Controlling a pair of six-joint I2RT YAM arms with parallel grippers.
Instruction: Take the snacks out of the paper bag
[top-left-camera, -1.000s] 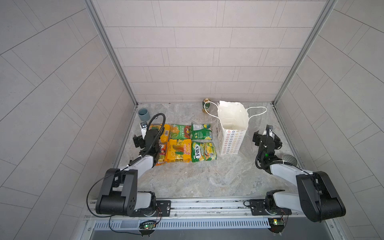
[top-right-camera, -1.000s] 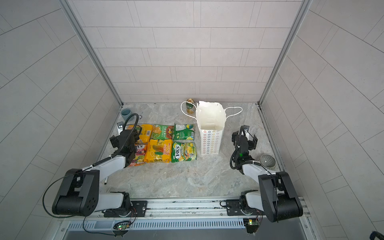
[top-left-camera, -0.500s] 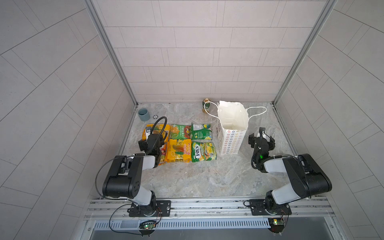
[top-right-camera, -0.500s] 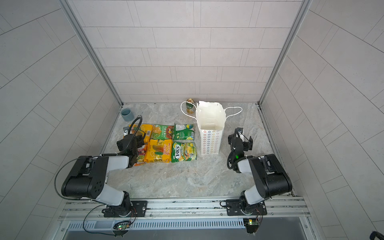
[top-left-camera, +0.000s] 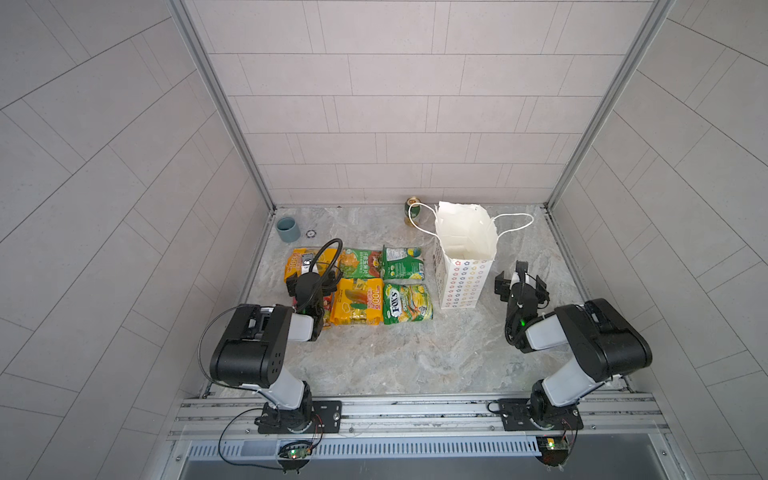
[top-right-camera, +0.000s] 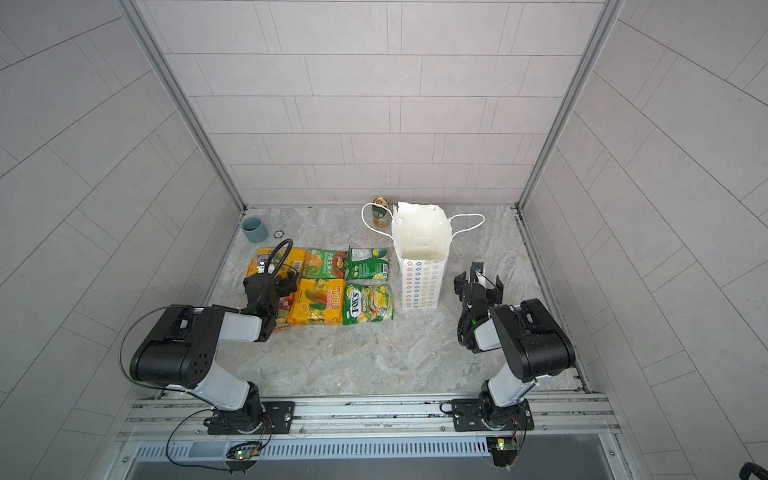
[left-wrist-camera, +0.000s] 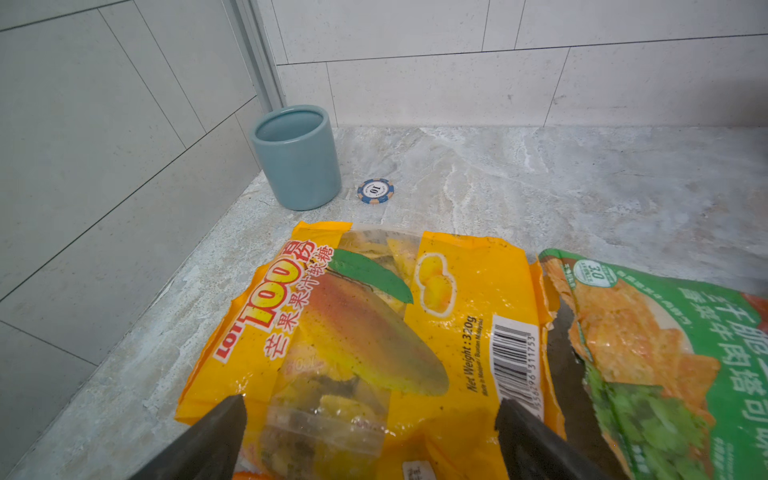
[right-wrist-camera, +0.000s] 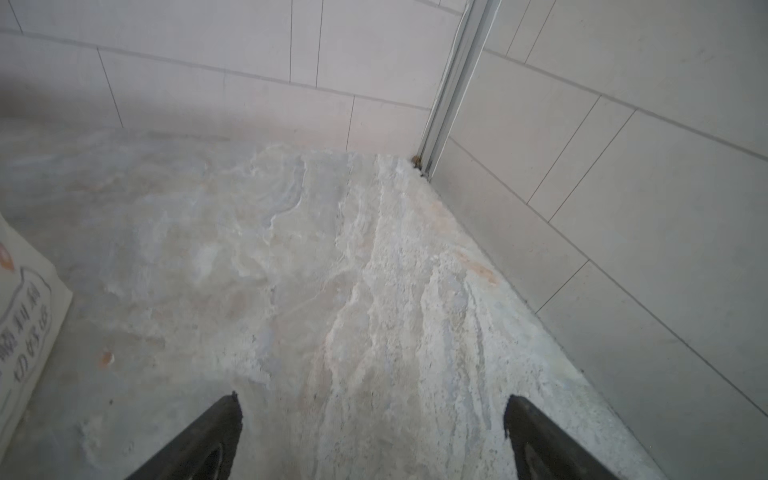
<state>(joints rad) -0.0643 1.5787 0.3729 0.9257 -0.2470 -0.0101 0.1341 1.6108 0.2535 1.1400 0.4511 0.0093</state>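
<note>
**Paper bag** (top-left-camera: 464, 284): stands upright on the desk (top-left-camera: 415, 353) with its mouth open. Its white cord handles (top-left-camera: 515, 222) fall outward, one to each side.

**Snacks** (top-left-camera: 359, 301): six packets, all outside the bag. They lie flat on the desk on the bag's left-arm side, in two rows of three with edges touching or overlapping. The FOX'S packet (top-left-camera: 407, 303) is nearest the bag, just beside its base but not touching it. The yellow packet (top-left-camera: 296, 259) marked 100 lies in the back row, farthest from the bag. The front-row packet farthest from the bag is largely covered by the left arm.

**Left claw** (top-left-camera: 311, 277): jaws wide apart, gripping nothing. It sits over the end of the snack block away from the bag. The left wrist view shows both fingertips (left-wrist-camera: 224, 419) above the yellow packet. Contact with the packet cannot be determined.

**Right claw** (top-left-camera: 520, 283): jaws wide apart, gripping nothing. It is on the side of the bag opposite the snacks, near the bag but clear of it. The right wrist view shows desk surface between the fingertips, with the bag's lower edge off to one side.

**Other items:**
- A can (top-left-camera: 412, 210) stands just behind the bag's rear corner on the snack side, with one handle looping in front of it.
- A cup (top-left-camera: 288, 229) stands well away from the bag, beyond the snacks in the back corner.
- A chip (left-wrist-camera: 375, 190) lies just beside the cup, on the side toward the bag.
</note>
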